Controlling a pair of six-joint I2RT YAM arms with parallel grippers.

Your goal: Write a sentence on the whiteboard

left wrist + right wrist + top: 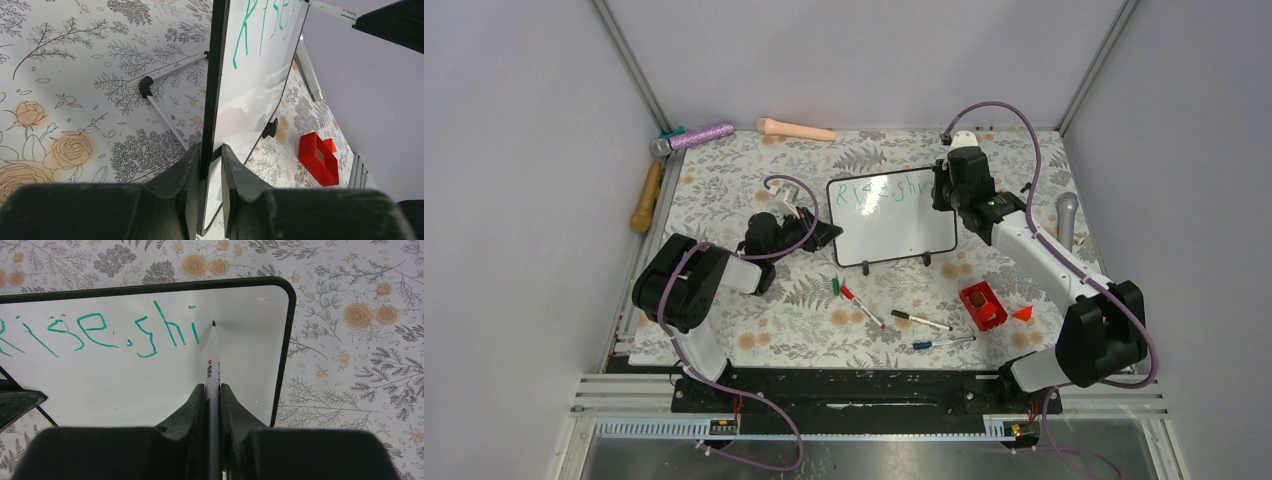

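Whiteboard point(150, 385) reads "Rise, shi" — left jaws clamp it, right jaws grip marker point(212, 370).

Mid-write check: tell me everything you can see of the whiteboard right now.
The whiteboard is a small glossy white rectangle in a thin black frame with rounded corners, standing on small black feet mid-table on the floral cloth. The left gripper is shut on its left edge. Green handwriting along the top reads "Rise, shi"; the rest is blank. The marker in the right gripper has its tip on the surface just right of the last letter.
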